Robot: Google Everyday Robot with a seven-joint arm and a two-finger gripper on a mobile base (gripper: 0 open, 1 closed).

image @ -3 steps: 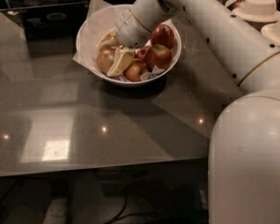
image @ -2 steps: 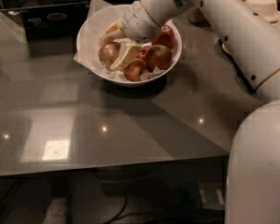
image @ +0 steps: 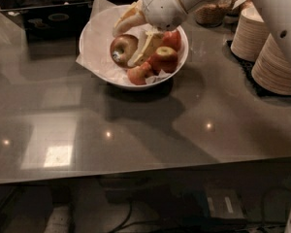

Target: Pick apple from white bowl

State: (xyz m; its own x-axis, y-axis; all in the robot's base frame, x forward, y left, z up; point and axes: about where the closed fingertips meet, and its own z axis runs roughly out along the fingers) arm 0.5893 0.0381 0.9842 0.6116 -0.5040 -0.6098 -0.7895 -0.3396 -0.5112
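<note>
Fingers [image: 144, 45] of the cream two-finger hand [image: 124, 47] hold the large, dull golden-tan apple [image: 123, 49], lifting it out of the wide paper-lined white bowl [image: 94, 42] on the grey counter [image: 136, 130]; shiny red apples [image: 164, 58] partly hidden, beige plate stacks [image: 276, 62] cut off

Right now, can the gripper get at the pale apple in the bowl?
Yes: the gripper already holds the apple and is lifting it out of the white bowl, nothing lies over it, and the red apples are off to one side.
</note>
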